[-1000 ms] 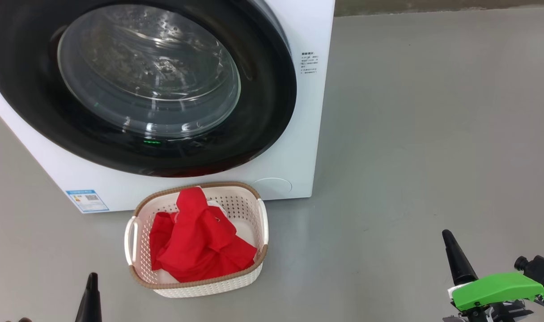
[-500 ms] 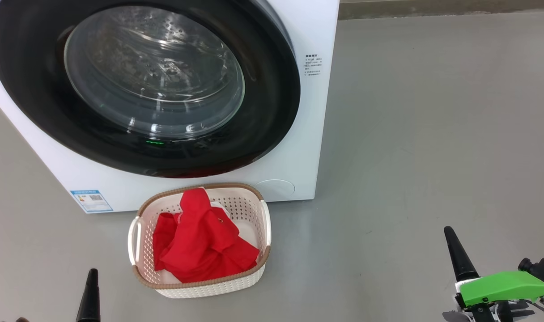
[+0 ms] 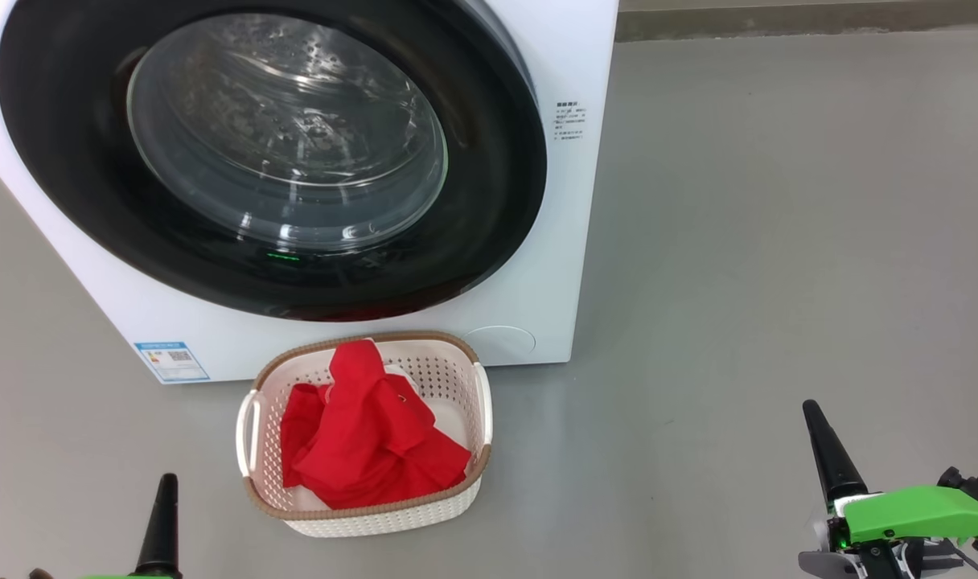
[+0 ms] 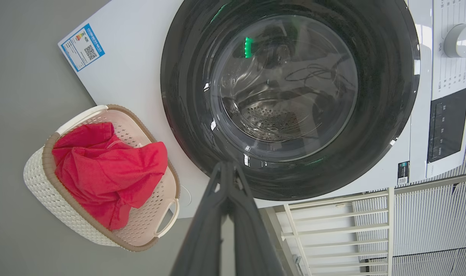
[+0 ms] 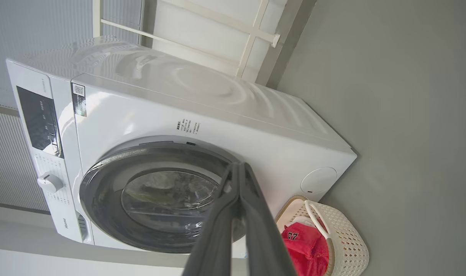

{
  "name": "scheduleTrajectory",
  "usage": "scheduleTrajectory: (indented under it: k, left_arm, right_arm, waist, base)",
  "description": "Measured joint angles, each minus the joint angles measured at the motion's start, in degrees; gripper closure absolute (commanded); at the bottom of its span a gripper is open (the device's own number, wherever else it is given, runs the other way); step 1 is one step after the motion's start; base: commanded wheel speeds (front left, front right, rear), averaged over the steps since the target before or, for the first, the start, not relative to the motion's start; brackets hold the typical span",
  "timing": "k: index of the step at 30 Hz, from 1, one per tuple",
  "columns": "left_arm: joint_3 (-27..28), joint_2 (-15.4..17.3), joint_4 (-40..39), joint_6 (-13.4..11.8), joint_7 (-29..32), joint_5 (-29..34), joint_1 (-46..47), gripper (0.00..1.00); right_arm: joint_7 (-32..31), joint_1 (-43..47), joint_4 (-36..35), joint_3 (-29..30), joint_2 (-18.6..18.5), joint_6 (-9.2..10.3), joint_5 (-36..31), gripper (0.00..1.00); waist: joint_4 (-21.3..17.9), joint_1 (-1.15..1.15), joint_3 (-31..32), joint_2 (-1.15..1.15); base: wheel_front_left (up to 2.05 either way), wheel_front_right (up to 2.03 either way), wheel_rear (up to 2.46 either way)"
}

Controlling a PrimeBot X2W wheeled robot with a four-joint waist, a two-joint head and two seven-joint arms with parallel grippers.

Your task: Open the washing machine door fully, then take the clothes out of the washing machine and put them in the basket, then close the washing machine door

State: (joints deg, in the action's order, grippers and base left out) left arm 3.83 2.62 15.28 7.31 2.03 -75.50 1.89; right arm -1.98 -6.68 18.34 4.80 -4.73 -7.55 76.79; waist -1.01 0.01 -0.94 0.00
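Right wrist view shows 67 on the clothes (image 5: pixel 307 253); left gripper (image 4: pixel 226 166), right gripper (image 5: pixel 238 166) pressed together.

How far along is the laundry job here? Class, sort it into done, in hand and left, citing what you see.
Done: the clothes lie in the basket, and the washing machine door looks shut flush against the washing machine, with no garment seen behind its glass. In hand: nothing; the left gripper and right gripper are shut and empty, away from the machine. Left: apparently nothing.
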Motion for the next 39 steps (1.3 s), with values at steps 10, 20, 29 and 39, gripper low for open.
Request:
scheduleTrajectory:
  k: [10,20,29,39]
  left_arm:
    - [0.3,-0.2,0.0,0.0,1.6,-6.3,0.6,1.00]
    - [0.6,-0.5,0.0,0.0,3.5,-13.2,1.2,1.00]
    - [0.8,-0.6,0.0,0.0,4.3,-16.5,2.2,1.00]
    - [0.8,-0.6,0.0,0.0,4.3,-16.5,2.2,1.00]
  right_arm:
    - [-1.6,0.9,-0.9,1.3,0.8,0.01,5.8,1.00]
    - [-3.5,0.9,-2.0,2.2,1.4,0.01,12.0,1.00]
    - [-4.1,0.9,-2.6,3.0,1.9,0.01,15.1,1.00]
    - [-4.1,0.9,-2.6,3.0,2.0,0.01,15.1,1.00]
  waist:
    - [0.4,0.00,0.3,0.00]
    - [0.8,0.00,0.6,0.00]
    - [1.0,0.00,0.8,0.00]
    - [1.0,0.00,0.8,0.00]
  base:
    - [0.00,0.00,0.00]
    - [0.00,0.00,0.00]
    - [0.00,0.00,0.00]
    - [0.00,0.00,0.00]
